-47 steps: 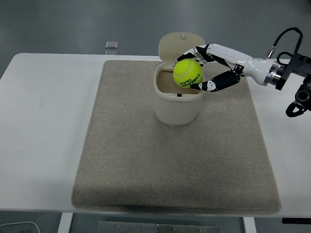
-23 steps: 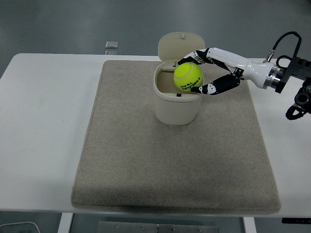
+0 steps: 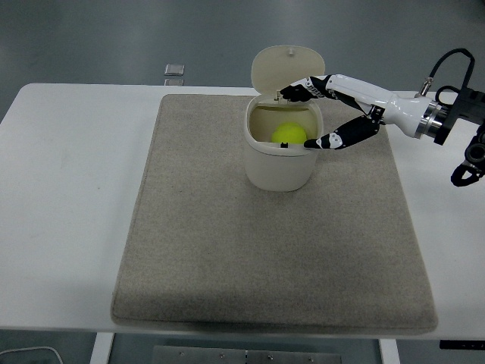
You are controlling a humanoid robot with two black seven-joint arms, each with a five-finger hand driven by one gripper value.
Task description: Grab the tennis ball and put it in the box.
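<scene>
The yellow-green tennis ball (image 3: 289, 134) lies inside the cream box (image 3: 279, 168), whose round lid (image 3: 286, 68) stands open at the back. My right hand (image 3: 305, 117) hovers over the box's right rim with its fingers (image 3: 297, 90) spread above the opening and the thumb (image 3: 318, 142) low at the rim. It holds nothing. The ball is partly hidden by the box wall. My left arm is out of view.
The box stands near the far edge of a grey mat (image 3: 273, 220) on the white table (image 3: 68, 197). A small grey square object (image 3: 175, 70) lies at the table's far edge, left of the box.
My right hand let go of the tennis ball, which dropped from above the rim into the box. The fingers have spread apart over the opening.
</scene>
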